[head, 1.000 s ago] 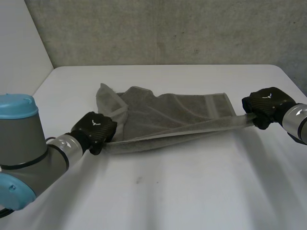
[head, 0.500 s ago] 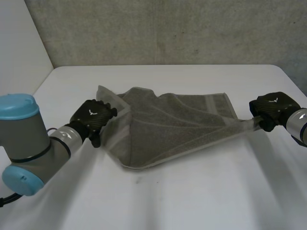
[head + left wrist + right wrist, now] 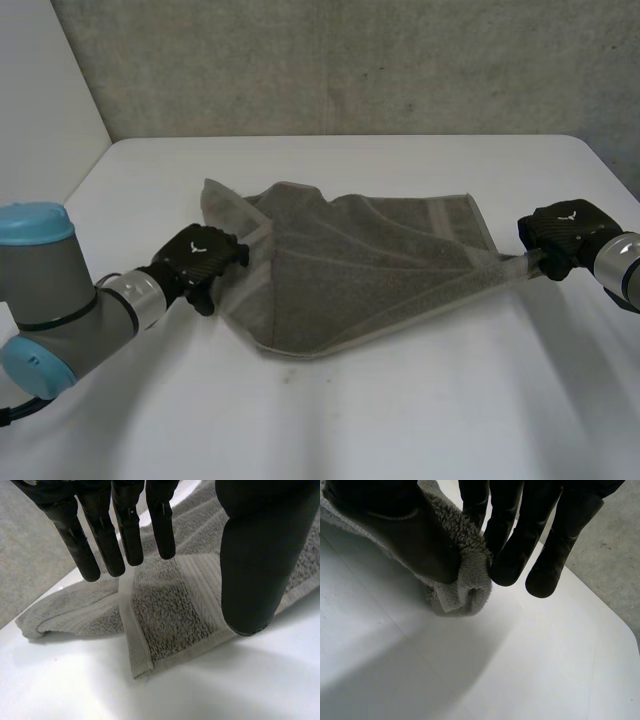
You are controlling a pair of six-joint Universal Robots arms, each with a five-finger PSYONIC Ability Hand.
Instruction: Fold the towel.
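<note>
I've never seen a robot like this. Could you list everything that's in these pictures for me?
towel: one, grey, lying rumpled on the middle of the table, one corner stretched out to the right
table: one, white, under everything
concrete wall: one, grey, behind the table
side wall: one, white, beside the table's left far corner
left arm: one, grey with light-blue caps, at the table's near left
right arm: one, grey, at the table's right edge
left hand: one, black, at the towel's left edge, fingers straight, gripping nothing
right hand: one, black, pinching the stretched towel corner between thumb and fingers
</note>
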